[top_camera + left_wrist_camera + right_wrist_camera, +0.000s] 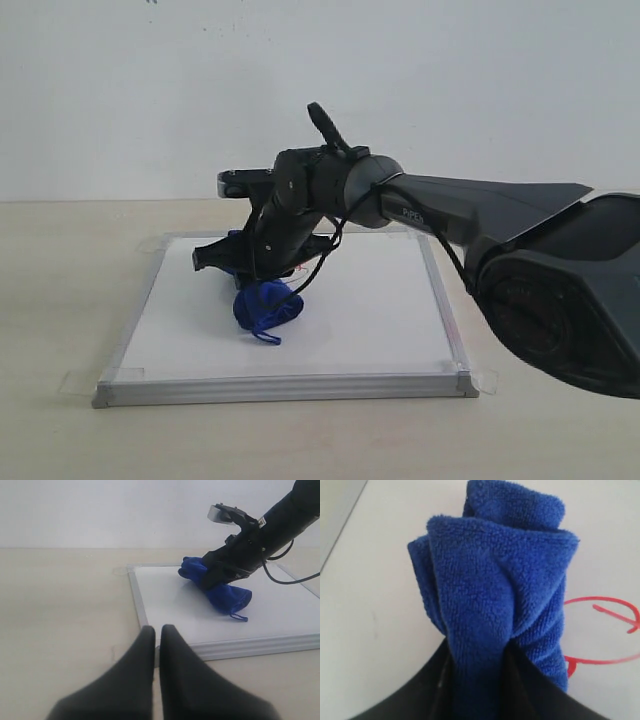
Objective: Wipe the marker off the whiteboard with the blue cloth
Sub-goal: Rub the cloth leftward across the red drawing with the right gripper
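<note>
Black arm (490, 205) — white "PIPER" lettering (413, 213)

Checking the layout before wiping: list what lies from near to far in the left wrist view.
Left pincer → whiteboard front edge → blue cloth → wall
</note>
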Robot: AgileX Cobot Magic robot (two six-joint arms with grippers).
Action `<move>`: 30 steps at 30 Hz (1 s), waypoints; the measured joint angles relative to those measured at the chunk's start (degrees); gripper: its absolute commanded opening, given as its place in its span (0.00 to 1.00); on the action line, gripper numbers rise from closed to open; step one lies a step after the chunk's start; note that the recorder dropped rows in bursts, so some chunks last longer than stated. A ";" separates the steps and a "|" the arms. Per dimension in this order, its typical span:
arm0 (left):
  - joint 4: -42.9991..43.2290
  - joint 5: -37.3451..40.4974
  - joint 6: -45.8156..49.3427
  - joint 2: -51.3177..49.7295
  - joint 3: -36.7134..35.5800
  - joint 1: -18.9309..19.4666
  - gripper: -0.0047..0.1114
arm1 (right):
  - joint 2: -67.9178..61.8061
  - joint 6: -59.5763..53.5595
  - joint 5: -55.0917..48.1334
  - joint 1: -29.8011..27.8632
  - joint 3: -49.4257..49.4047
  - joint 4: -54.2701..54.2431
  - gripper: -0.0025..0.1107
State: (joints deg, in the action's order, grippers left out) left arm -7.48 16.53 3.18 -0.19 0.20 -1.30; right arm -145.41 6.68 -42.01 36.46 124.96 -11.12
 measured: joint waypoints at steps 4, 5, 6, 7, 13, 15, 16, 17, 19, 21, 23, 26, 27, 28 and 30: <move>0.00 0.00 0.00 0.00 0.00 0.00 0.07 | 0.13 4.17 -2.63 0.36 0.23 7.47 0.02; 0.00 0.00 0.00 0.00 0.00 0.00 0.07 | 0.27 5.46 -4.12 0.49 0.21 9.65 0.02; 0.00 0.00 0.00 0.00 0.00 0.00 0.07 | 0.35 6.50 -5.93 0.63 0.36 12.65 0.02; 0.00 0.00 0.00 0.00 0.00 0.00 0.07 | 0.49 7.86 -7.76 0.71 0.48 15.81 0.02; 0.00 0.00 0.00 0.00 0.00 0.00 0.07 | 0.62 13.12 -13.76 0.71 0.55 26.06 0.02; 0.00 0.00 0.00 0.00 0.00 0.00 0.07 | 0.62 13.43 -12.75 0.71 0.55 24.64 0.02; 0.00 0.00 0.00 0.00 0.00 0.00 0.07 | 0.62 13.43 -11.98 0.71 0.55 23.18 0.02; 0.00 0.00 0.00 0.00 0.00 0.00 0.07 | 0.62 13.06 -10.66 0.45 0.55 21.03 0.02; 0.00 0.00 0.00 0.00 0.00 0.00 0.07 | 0.62 11.68 -5.64 -0.09 0.43 14.12 0.02; 0.00 0.00 0.00 0.00 0.00 0.00 0.07 | -0.02 9.45 1.13 0.04 0.07 6.36 0.02; 0.00 0.00 0.00 0.00 0.00 0.00 0.07 | -0.39 7.24 5.78 0.90 -0.02 1.09 0.02; 0.00 0.00 0.00 0.00 0.00 0.00 0.07 | -0.77 3.97 8.55 2.09 -0.06 -2.05 0.02; 0.00 0.00 0.00 0.00 0.00 0.00 0.07 | -0.88 3.18 8.55 2.33 -0.06 -2.02 0.02; 0.00 0.00 0.00 0.00 0.00 0.00 0.07 | -0.88 2.80 8.31 2.43 -0.06 -1.42 0.02; 0.00 0.00 0.00 0.00 0.00 0.00 0.07 | -0.88 2.84 7.58 2.43 -0.06 1.43 0.02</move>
State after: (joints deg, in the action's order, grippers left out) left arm -7.48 16.53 3.18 -0.19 0.20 -1.30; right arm -146.28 9.52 -34.43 38.89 124.91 -9.69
